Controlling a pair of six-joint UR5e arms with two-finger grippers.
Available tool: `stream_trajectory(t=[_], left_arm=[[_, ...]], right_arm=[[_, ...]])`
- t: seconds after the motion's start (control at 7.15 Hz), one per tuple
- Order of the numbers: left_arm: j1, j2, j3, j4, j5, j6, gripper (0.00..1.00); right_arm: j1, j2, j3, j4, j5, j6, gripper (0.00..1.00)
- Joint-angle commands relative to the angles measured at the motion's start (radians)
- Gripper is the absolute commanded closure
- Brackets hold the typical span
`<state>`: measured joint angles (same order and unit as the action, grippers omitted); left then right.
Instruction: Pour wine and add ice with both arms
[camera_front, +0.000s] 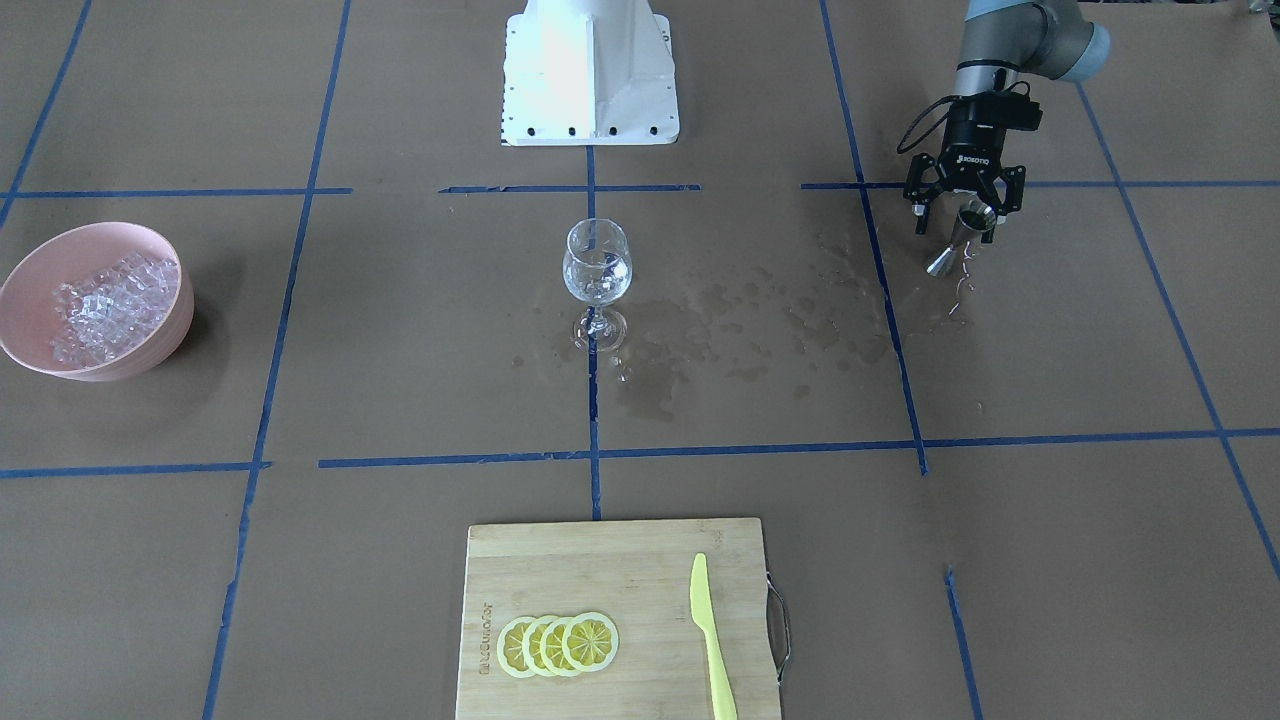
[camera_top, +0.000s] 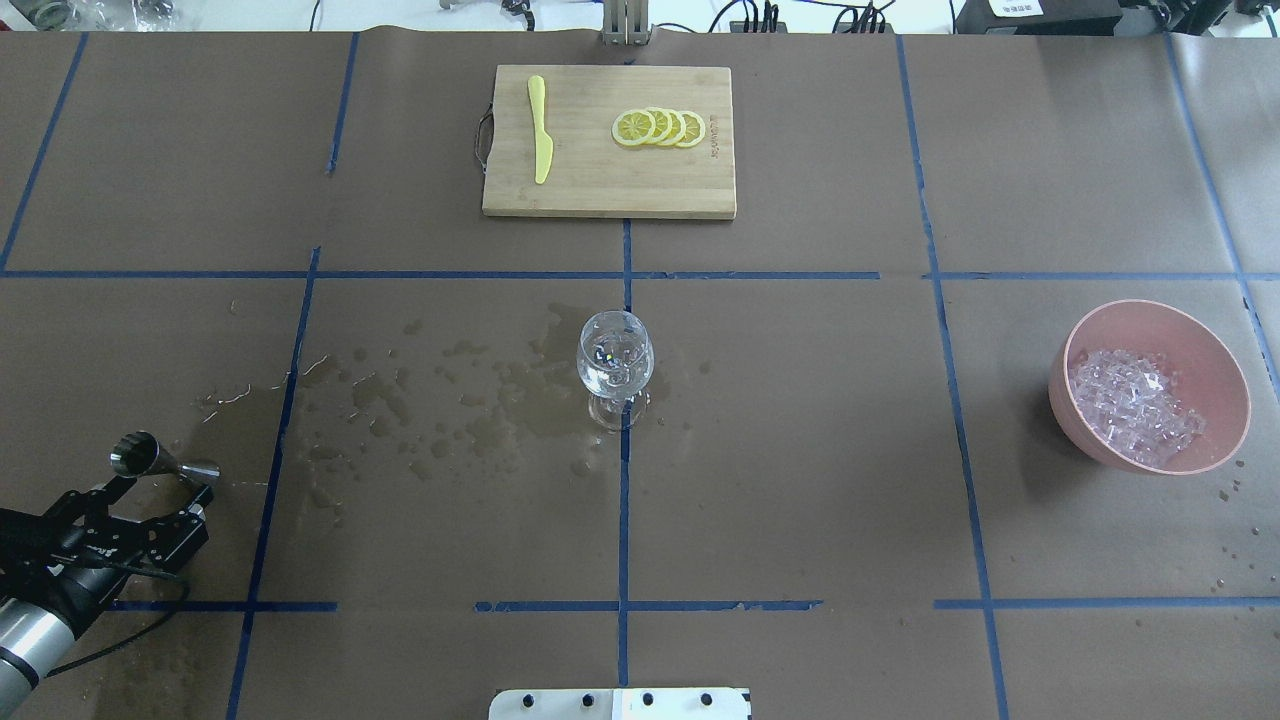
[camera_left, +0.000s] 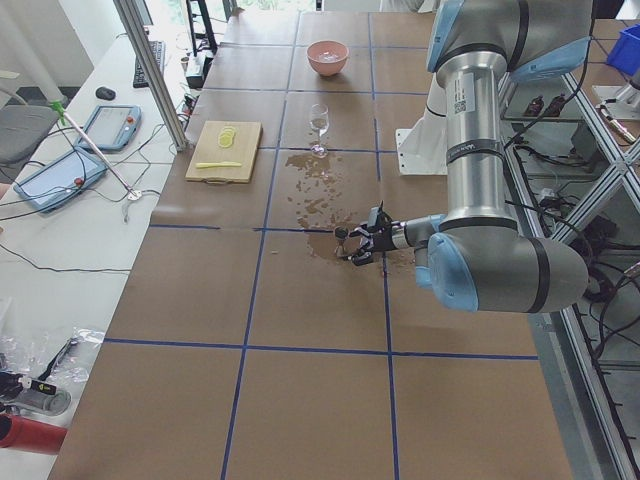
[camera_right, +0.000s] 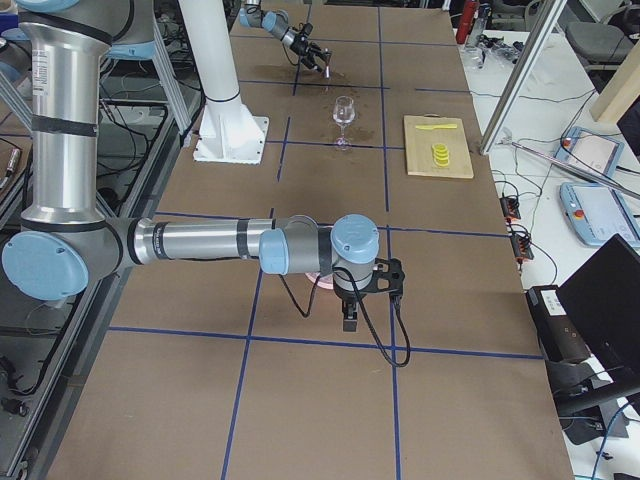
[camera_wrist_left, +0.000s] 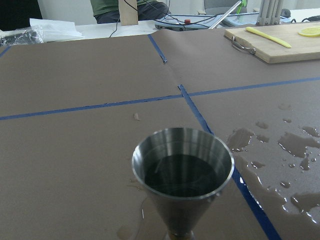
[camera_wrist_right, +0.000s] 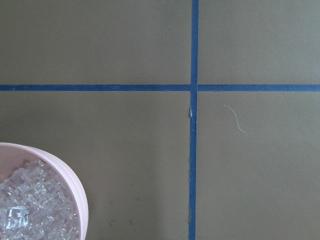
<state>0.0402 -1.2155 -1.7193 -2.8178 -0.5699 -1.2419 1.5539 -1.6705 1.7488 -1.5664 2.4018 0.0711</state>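
My left gripper (camera_front: 962, 208) is open low over the table's left side. A steel jigger (camera_front: 962, 238) stands between its fingers; they do not clamp it. The left wrist view shows the jigger's cup (camera_wrist_left: 182, 167) close up, dark inside. A wine glass (camera_front: 597, 272) stands at the table's middle with what looks like a little clear liquid in its bowl. The ice (camera_front: 105, 305) fills a pink bowl (camera_front: 170, 320) on the right side. My right gripper (camera_right: 368, 290) shows only in the exterior right view, high over the bowl; it is open.
Spilled clear liquid (camera_front: 720, 320) wets the paper between the glass and the jigger. A bamboo cutting board (camera_front: 600, 570) at the far edge carries lemon slices (camera_front: 558, 643) and a yellow knife (camera_front: 712, 640). The white pedestal (camera_front: 590, 70) stands at the robot's side.
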Motion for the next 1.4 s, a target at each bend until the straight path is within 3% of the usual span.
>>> stream_trajectory(t=[0.0, 0.28, 1.26], left_arm=[[0.0, -0.016, 0.035, -0.133, -0.002, 0.095, 0.19], [-0.005, -0.054, 0.108, -0.251, 0.004, 0.188, 0.21], [-0.026, -0.068, 0.122, -0.253, 0.064, 0.228, 0.24]], right_arm=[[0.0, 0.0, 0.0, 0.0, -0.001, -0.001, 0.0], [0.0, 0.0, 0.001, 0.0, -0.001, -0.001, 0.0], [0.0, 0.0, 0.0, 0.0, -0.001, -0.004, 0.0]])
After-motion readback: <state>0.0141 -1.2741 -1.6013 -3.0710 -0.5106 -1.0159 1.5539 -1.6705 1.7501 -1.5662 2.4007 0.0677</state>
